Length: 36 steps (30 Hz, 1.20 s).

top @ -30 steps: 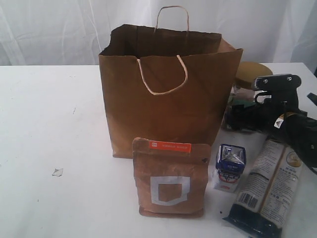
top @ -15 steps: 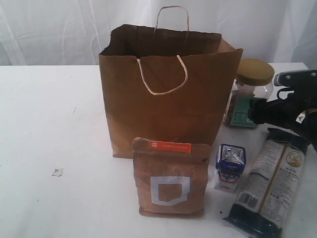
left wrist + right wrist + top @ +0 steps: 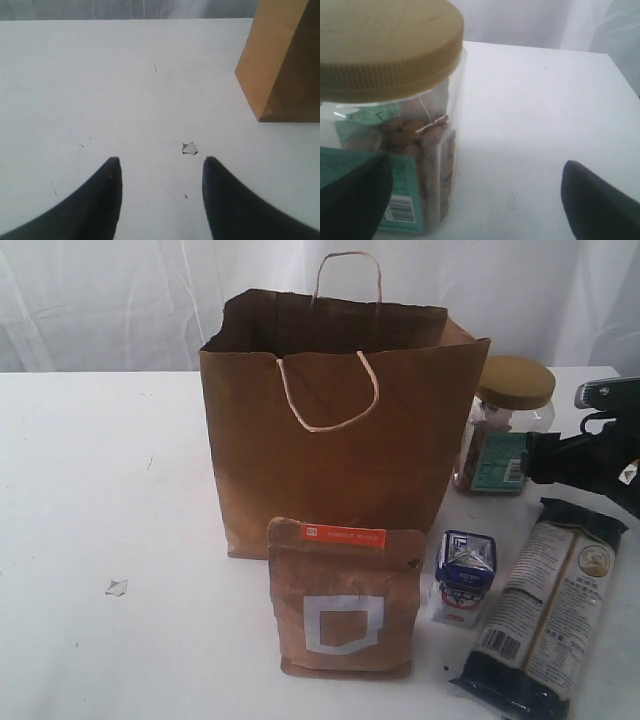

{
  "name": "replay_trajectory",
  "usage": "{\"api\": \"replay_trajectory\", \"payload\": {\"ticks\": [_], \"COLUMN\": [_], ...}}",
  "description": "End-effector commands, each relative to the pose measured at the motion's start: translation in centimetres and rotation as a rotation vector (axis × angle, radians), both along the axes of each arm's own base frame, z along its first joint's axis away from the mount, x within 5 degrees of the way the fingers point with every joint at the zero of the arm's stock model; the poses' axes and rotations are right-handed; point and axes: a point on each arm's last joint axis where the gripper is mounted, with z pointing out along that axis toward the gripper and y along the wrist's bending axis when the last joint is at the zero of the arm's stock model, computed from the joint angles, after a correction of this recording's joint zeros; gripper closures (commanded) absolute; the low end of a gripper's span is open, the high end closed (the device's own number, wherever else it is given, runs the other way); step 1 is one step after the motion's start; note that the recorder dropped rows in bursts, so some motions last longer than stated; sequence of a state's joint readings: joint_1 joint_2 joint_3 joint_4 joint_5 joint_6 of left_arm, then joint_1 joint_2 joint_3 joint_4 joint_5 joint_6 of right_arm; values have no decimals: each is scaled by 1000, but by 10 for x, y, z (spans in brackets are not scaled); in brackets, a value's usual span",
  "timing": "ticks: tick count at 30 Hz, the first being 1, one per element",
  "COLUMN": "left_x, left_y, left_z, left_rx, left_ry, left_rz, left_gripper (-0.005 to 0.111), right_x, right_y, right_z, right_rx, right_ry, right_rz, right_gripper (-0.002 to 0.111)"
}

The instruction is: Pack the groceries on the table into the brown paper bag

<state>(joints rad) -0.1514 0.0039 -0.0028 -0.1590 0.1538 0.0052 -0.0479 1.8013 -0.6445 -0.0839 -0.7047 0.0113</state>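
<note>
Standing nearest on the white desk (image 3: 100,490) is a brown kraft pouch with orange label (image 3: 345,600), a soft, squarish packet of matte paper, upright, with a pale pocket-shaped outline printed on its front. Just beside it on the right stands a small blue-white carton (image 3: 465,575), boxy with a folded top. Further right lies a long dark noodle packet (image 3: 545,615), glossy plastic, flat on the desk, with a barcode near its close end. A small white scrap (image 3: 116,587) lies alone on the left.

Behind the pouch rises the brown paper bag (image 3: 330,460), tall and creased, its mouth open, with twisted paper-cord handles. Its inside is dark, so what it holds cannot be told.

To the right of the bag, near its side, stands a gold-lidded clear jar (image 3: 505,430), a round transparent plastic tub with a ridged screw lid and a teal label. Brown nut-like pieces fill it.

In the right wrist view the right tool (image 3: 472,167) is spread wide and grips nothing. One black finger sits in front of the jar's label, the other well off over bare desk. In the left wrist view the left tool (image 3: 161,160) hovers over the desk near the scrap, its two dark pointed fingers apart and empty. A corner of the bag shows ahead.

A white cloth hangs at the back.
</note>
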Motion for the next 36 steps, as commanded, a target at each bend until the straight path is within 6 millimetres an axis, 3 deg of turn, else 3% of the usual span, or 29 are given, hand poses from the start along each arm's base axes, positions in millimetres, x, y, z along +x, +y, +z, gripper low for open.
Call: {"api": "replay_trajectory", "payload": {"ticks": [1, 4, 7, 11, 19, 27, 36], "left_x": [0, 0, 0, 0, 0, 0, 0], "left_y": [0, 0, 0, 0, 0, 0, 0], "left_z": [-1, -1, -1, -1, -1, -1, -1], "left_rx": [-7, -7, -7, -7, -7, -7, -7], "left_ry": [4, 4, 4, 4, 4, 4, 4], "left_rz": [1, 1, 1, 1, 1, 1, 1], "left_gripper": [54, 54, 54, 54, 54, 54, 54], "right_x": [-15, -27, -25, -14, -10, -4, 18], "right_y": [12, 36, 55, 55, 53, 49, 51], "right_z": [16, 22, 17, 1, -14, -13, -15], "right_rx": [44, 73, 64, 74, 20, 17, 19], "right_ry": [-23, -32, -34, -4, -23, -68, -75], "right_rz": [29, 90, 150, 132, 119, 71, 72], "right_gripper": [24, 24, 24, 15, 15, 14, 14]}}
